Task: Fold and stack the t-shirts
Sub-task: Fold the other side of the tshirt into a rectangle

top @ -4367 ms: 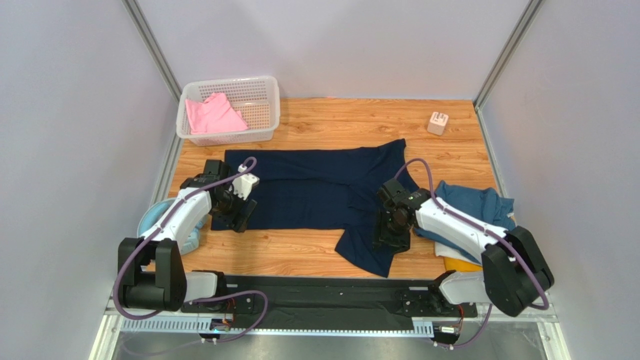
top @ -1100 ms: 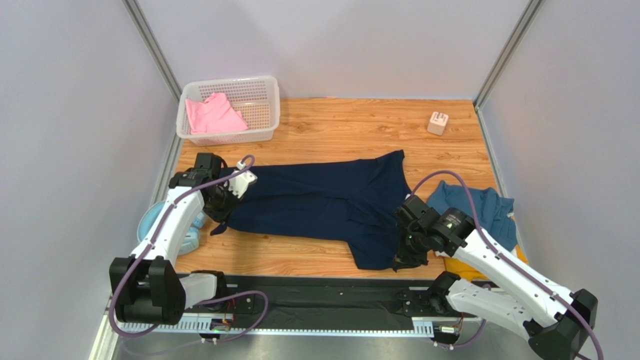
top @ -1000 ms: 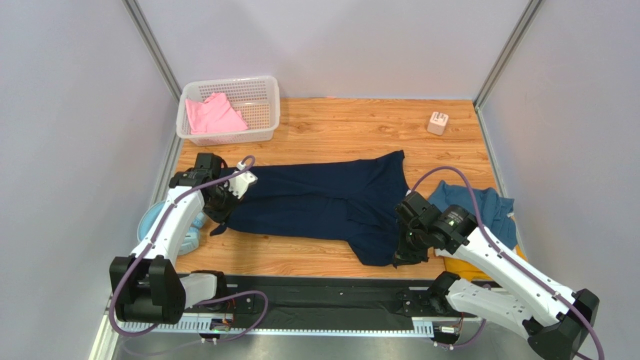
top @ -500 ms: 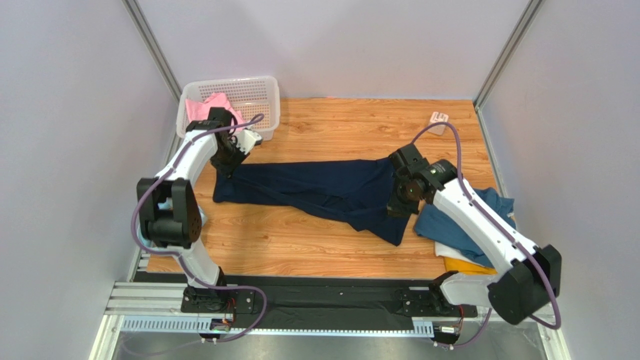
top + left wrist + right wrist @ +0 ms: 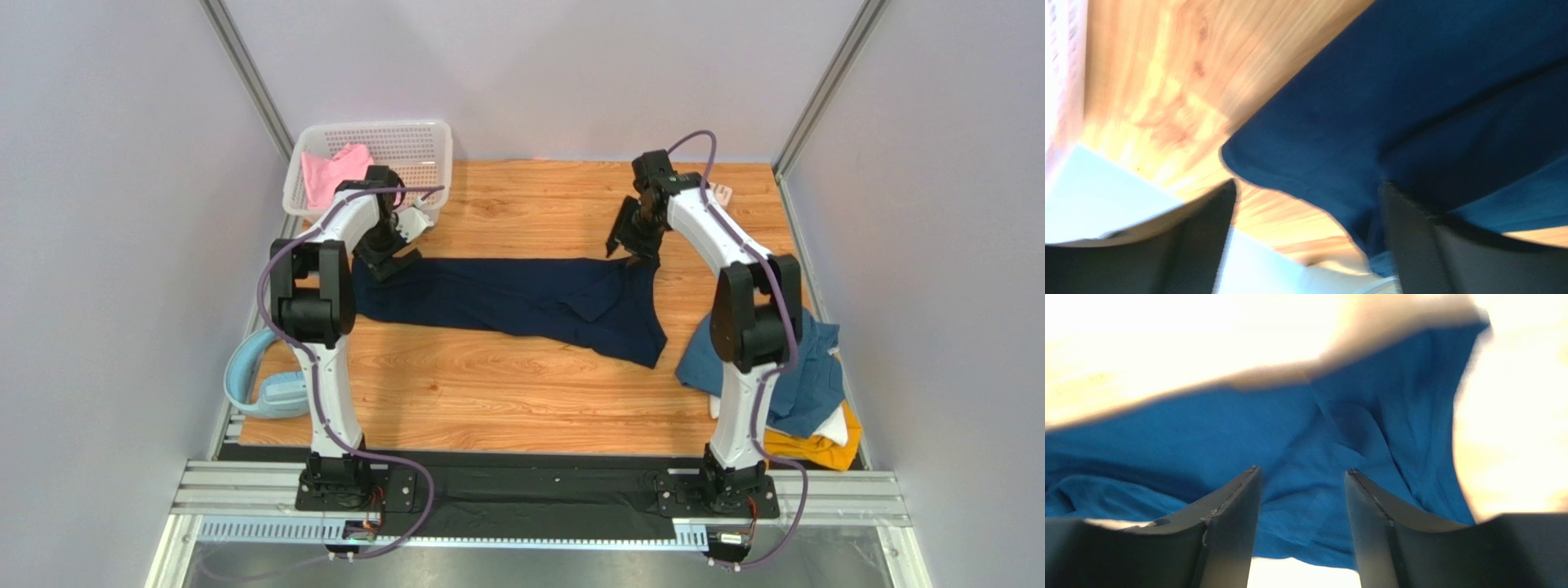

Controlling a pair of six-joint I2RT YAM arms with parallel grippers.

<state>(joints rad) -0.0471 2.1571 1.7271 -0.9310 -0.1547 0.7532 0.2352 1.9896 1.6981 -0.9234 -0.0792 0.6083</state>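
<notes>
Top external: your navy t-shirt (image 5: 515, 298) lay stretched across the table's (image 5: 515, 410) far half, seemingly part-folded. Teal tee (image 5: 803, 374), white tee (image 5: 837, 424) and mustard tee (image 5: 812, 450) sat heaped at the right edge, and the pink tee (image 5: 331, 167) in the far-left basket (image 5: 417, 130); the teal tee was on top of the heap. Left gripper (image 5: 383, 257) and right gripper (image 5: 623, 240) had their jaws spread, empty.

Navy tee (image 5: 515, 300) farther back, stretched flat, released

The dark navy t-shirt (image 5: 515, 300) is lying on the orange-brown wood-grained surface (image 5: 491, 392) — the pink t-shirt (image 5: 334, 168) is showing in the white lattice basket (image 5: 368, 126), the teal blue t-shirt (image 5: 803, 374) over a white t-shirt (image 5: 838, 424) and a mustard yellow t-shirt (image 5: 812, 452).
</notes>
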